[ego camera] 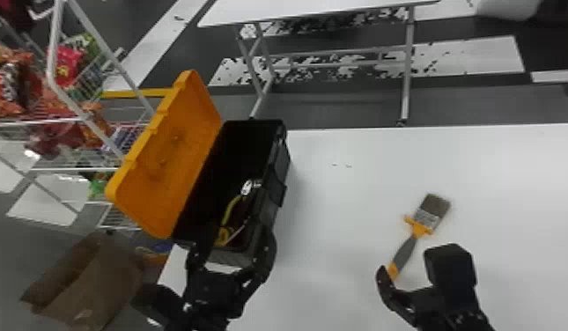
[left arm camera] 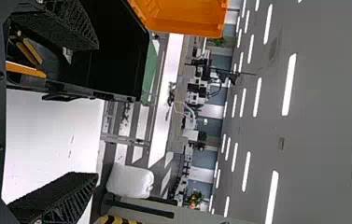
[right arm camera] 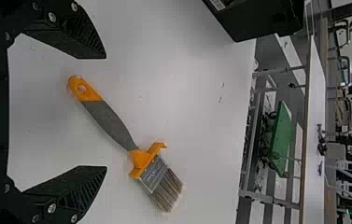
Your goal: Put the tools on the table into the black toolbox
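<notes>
- The white table [ego camera: 362,167] carries the paintbrush on its right-hand part and the toolbox at its left side.
- The wire rack [ego camera: 82,114] stands beyond the table's left side, with bagged goods on its shelves.
- The black toolbox [ego camera: 274,193] is well to the left of the paintbrush, its orange lid [ego camera: 181,141] swung open toward the left.
- The left gripper [ego camera: 232,246] is at the toolbox's near end. Its two fingers stand wide apart, with nothing clamped between them; whether either one touches the box I cannot tell. The paintbrush lies well off to its right.
- The right gripper [ego camera: 414,260] is over the table at the handle end of the paintbrush. Its fingers are spread wide and grip nothing, and in the right wrist view there is a gap between each finger and the handle.
- The paintbrush [right arm camera: 110,123] lies flat on the table, slantwise, with the orange tip of its grey handle toward the right gripper. In the right wrist view that tip shows between the two fingers, closer to the one on the toolbox side. The bristles [right arm camera: 166,191] point away from the gripper.
- Inside the toolbox, toward its near end, are yellow-and-metal tools [ego camera: 229,211]; how many I cannot tell.
</notes>
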`<state>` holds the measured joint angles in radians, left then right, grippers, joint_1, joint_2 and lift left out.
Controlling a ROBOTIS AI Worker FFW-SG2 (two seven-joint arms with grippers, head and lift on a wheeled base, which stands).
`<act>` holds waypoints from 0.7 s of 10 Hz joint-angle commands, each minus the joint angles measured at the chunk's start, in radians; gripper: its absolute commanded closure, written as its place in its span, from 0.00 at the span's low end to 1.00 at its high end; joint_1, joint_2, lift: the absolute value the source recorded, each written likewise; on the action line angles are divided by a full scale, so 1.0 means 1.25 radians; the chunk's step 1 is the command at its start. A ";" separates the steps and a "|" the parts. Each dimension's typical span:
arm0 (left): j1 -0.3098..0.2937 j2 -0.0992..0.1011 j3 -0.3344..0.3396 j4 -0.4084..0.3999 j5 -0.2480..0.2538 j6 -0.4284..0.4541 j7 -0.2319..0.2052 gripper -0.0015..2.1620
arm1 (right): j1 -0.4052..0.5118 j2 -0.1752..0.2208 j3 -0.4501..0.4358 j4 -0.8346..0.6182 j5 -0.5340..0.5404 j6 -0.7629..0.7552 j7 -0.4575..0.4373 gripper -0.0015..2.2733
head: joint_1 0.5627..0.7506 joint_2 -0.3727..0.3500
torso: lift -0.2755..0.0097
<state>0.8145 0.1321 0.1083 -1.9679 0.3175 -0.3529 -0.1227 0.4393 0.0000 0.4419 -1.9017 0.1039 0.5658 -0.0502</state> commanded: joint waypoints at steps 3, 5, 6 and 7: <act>0.000 0.006 -0.004 0.000 0.000 0.002 0.000 0.01 | -0.045 0.001 -0.003 0.046 -0.008 0.001 -0.005 0.08 | 0.70 1.00 | 0.70; 0.000 0.006 -0.006 -0.001 0.000 0.002 0.000 0.01 | -0.069 0.001 -0.007 0.089 -0.018 -0.011 -0.013 0.08 | 0.70 1.00 | 0.70; 0.001 0.006 -0.006 -0.001 -0.002 0.002 0.000 0.01 | -0.081 0.001 -0.010 0.109 -0.027 -0.024 -0.013 0.08 | 0.70 1.00 | 0.70; 0.001 0.005 -0.006 -0.001 -0.002 0.002 0.000 0.01 | -0.088 0.001 -0.012 0.124 -0.029 -0.029 -0.013 0.08 | 0.70 1.00 | 0.70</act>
<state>0.8155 0.1394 0.1012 -1.9696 0.3149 -0.3505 -0.1227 0.3349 0.0000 0.4278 -1.7575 0.0700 0.5349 -0.0660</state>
